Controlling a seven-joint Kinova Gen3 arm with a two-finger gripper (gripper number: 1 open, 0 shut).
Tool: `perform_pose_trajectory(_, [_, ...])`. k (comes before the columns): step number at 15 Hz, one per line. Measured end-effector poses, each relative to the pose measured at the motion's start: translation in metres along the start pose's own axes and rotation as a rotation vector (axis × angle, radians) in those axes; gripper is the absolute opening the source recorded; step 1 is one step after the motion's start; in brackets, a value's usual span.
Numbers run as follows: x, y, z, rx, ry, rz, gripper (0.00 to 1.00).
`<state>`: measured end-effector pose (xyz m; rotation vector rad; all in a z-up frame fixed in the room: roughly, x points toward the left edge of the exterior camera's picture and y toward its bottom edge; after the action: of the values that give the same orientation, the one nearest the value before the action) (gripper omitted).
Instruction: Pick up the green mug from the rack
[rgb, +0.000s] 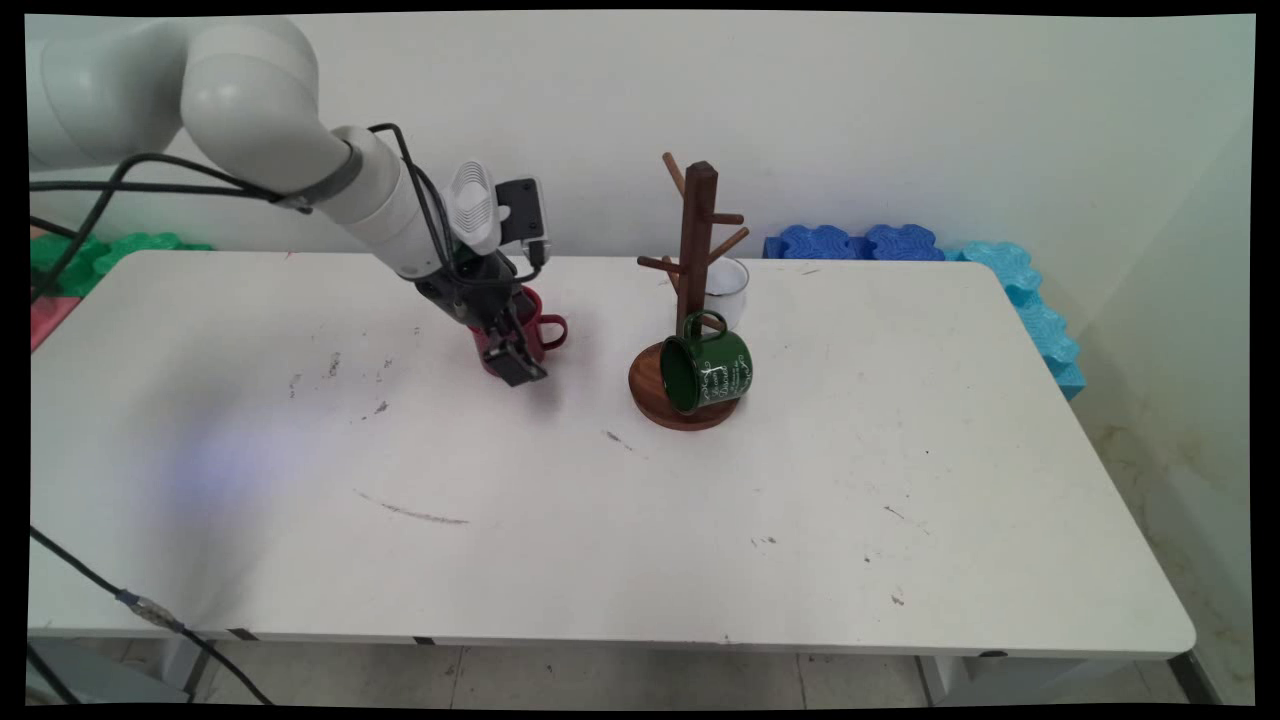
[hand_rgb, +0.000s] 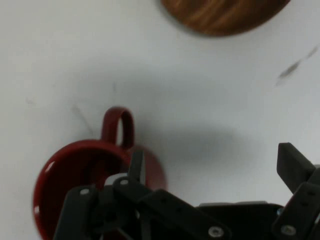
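A red mug (rgb: 537, 331) stands upright on the white table (rgb: 640, 520), its handle pointing right toward a wooden mug tree (rgb: 696, 240). My gripper (rgb: 518, 366) reaches down at the mug's near side. In the hand view the gripper (hand_rgb: 215, 161) is open: the left finger (hand_rgb: 136, 165) sits at the red mug's (hand_rgb: 75, 175) rim beside the handle, while the right finger (hand_rgb: 294, 166) is well outside the mug, over bare table. A green mug (rgb: 708, 368) hangs tilted from a low peg over the tree's round base (rgb: 655, 398). The base's edge (hand_rgb: 225, 15) shows at the top of the hand view.
A white mug stands behind the tree's post. Blue foam tiles (rgb: 1010, 280) line the table's far right edge, and green ones (rgb: 110, 250) lie at the far left. Black cables (rgb: 120, 170) hang from the arm.
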<state>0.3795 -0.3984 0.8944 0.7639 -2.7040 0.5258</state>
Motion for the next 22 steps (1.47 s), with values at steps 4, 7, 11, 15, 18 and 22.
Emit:
perform_pose_trajectory(4, [0.011,0.022,-0.005,-0.001,0.044,-0.083,1.00])
perform_pose_trajectory(7, [0.017,0.037,-0.007,0.005,0.084,-0.149,1.00])
perform_pose_trajectory(11, [0.019,0.052,-0.009,0.017,0.142,-0.259,1.00])
perform_pose_trajectory(15, [0.019,0.065,-0.009,0.017,0.203,-0.367,1.00])
perform_pose_trajectory(18, [0.017,0.072,-0.006,0.019,0.246,-0.441,1.00])
perform_pose_trajectory(22, [0.013,0.075,0.001,0.021,0.297,-0.519,1.00])
